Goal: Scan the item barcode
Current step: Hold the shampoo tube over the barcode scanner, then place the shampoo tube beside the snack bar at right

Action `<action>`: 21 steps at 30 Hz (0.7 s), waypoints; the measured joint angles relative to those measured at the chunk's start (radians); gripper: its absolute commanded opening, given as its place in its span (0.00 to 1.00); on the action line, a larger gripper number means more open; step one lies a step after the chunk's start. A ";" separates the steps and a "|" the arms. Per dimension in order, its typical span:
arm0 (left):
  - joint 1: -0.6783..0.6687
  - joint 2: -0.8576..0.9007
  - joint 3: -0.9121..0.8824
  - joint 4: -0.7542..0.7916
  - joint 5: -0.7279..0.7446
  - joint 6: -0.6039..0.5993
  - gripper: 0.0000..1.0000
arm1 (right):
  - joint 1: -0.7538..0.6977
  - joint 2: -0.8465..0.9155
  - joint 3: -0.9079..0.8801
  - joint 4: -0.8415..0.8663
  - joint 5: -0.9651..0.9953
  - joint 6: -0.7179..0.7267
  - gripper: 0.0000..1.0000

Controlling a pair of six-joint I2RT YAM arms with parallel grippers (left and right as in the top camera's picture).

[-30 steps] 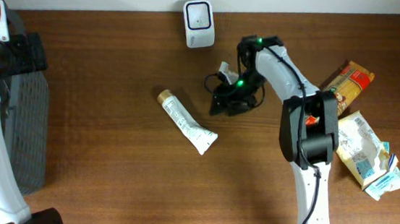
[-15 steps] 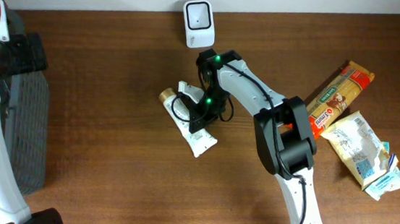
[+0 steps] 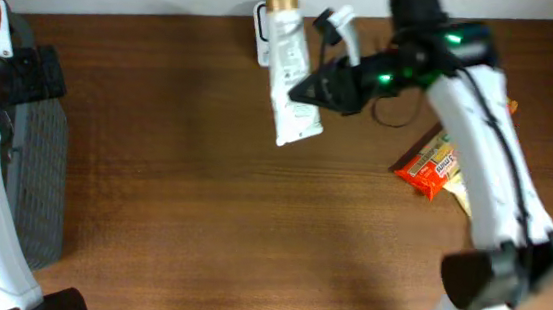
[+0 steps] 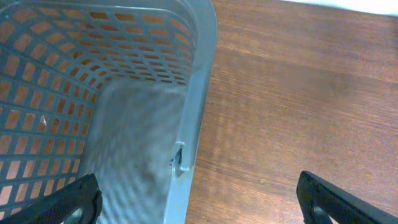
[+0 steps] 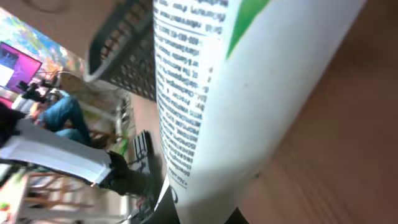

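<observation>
The item is a white tube (image 3: 289,66) with a gold cap, held in the air at the back of the table. My right gripper (image 3: 315,86) is shut on the middle of its body. The tube covers most of the white barcode scanner (image 3: 258,35), of which only a left edge shows. In the right wrist view the tube (image 5: 236,81) fills the frame, its printed text facing the camera, with my right gripper (image 5: 211,211) clamped on its middle. My left gripper (image 4: 199,205) stands wide open above the rim of the grey basket (image 4: 200,93), holding nothing.
The grey basket (image 3: 39,174) stands at the left edge beside the left arm. An orange pasta packet (image 3: 428,170) lies at the right, partly under the right arm. Bare brown table lies between them.
My right gripper closed on the tube where it lay mid-table, then lifted it and carried it back in front of the scanner. The left arm has not moved.
</observation>
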 measured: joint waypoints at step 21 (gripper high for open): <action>0.000 -0.001 0.000 -0.001 0.000 0.000 0.99 | 0.211 0.664 -0.011 1.397 1.723 -0.535 0.04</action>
